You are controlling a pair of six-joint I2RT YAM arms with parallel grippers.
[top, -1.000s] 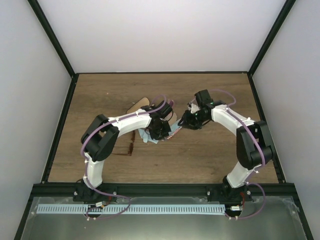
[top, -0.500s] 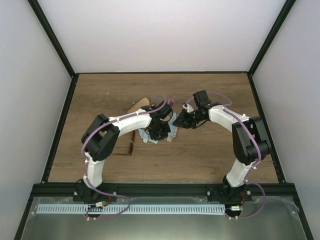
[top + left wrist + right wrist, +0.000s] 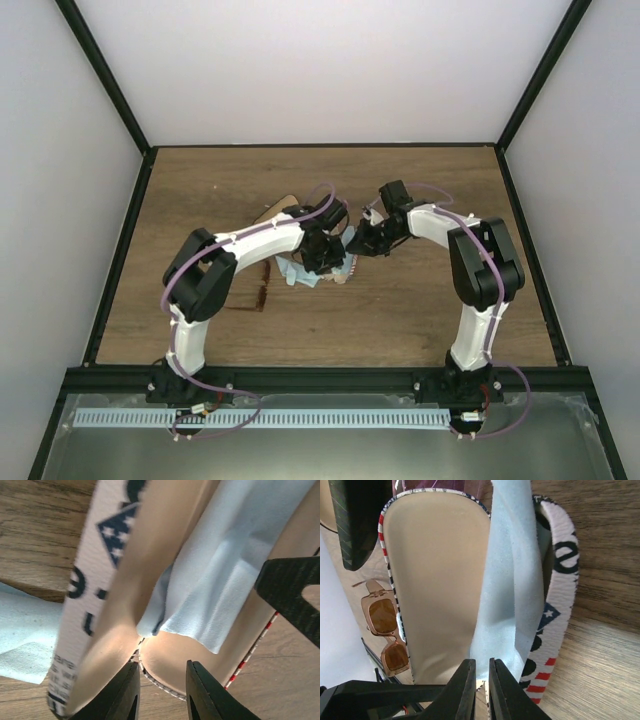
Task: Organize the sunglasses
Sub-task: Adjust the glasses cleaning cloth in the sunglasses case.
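The sunglasses point(image 3: 384, 632) are lying on the desk point(image 3: 420, 310) just left of the open striped case point(image 3: 435, 580), their long axis running alongside it. The left gripper point(image 3: 162, 690) is straddling the case's near rim, its jaws slightly released and not pinching. The right gripper point(image 3: 481, 680) is holding its jaws clenched on the blue cloth point(image 3: 507, 580) draped in the case. The left arm is sitting nearer the sunglasses.

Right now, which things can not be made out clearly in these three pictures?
- Sunglasses: right wrist view, one side hidden behind the striped case rim.
- Case lettering: left wrist view, cut off by the picture edge.
- Cloth in the case: top view, mostly covered by the left arm.
- Left tool: left wrist view, grip on the rim unclear.
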